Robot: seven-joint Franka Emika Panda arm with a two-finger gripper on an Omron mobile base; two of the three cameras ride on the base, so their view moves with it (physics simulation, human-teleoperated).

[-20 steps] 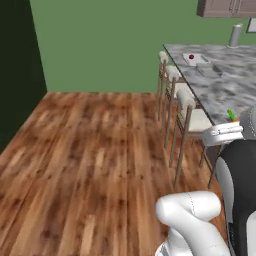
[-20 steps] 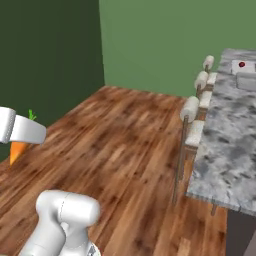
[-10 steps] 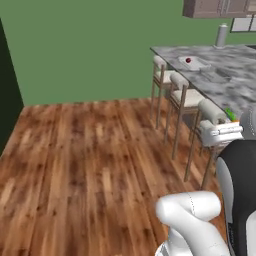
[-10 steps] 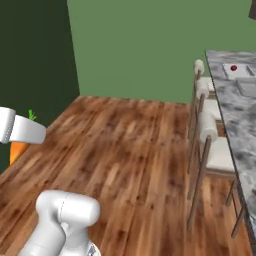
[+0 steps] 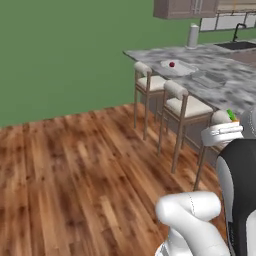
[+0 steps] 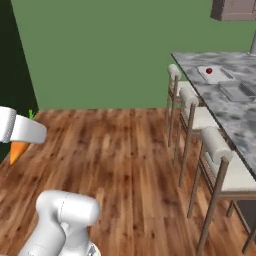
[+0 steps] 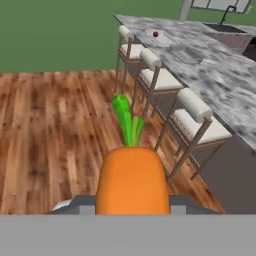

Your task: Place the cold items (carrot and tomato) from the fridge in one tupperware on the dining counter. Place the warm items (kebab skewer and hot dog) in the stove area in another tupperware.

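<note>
My gripper [image 7: 132,204] is shut on the orange carrot [image 7: 132,175], whose green top points ahead toward the stools. From the right base view the carrot [image 6: 17,150] hangs under the white hand [image 6: 22,130] at the far left. In the left base view its green tip [image 5: 231,115] peeks above the hand [image 5: 222,134]. A small red tomato [image 5: 172,64] lies in a clear tupperware [image 5: 181,68] on the grey dining counter [image 5: 225,90]. A second, flat tupperware [image 6: 234,91] sits just beside it.
Three pale stools [image 6: 192,112] stand along the counter's near side over the wooden floor [image 5: 75,170]. A green wall [image 6: 110,50] closes the back. A metal canister [image 5: 193,36] and a sink [image 5: 240,45] sit at the counter's far end.
The base has turned, so the whole scene swung: the counter and stools slid further into view and the dark green side wall left the left base view. The carrot stays in my grip.
</note>
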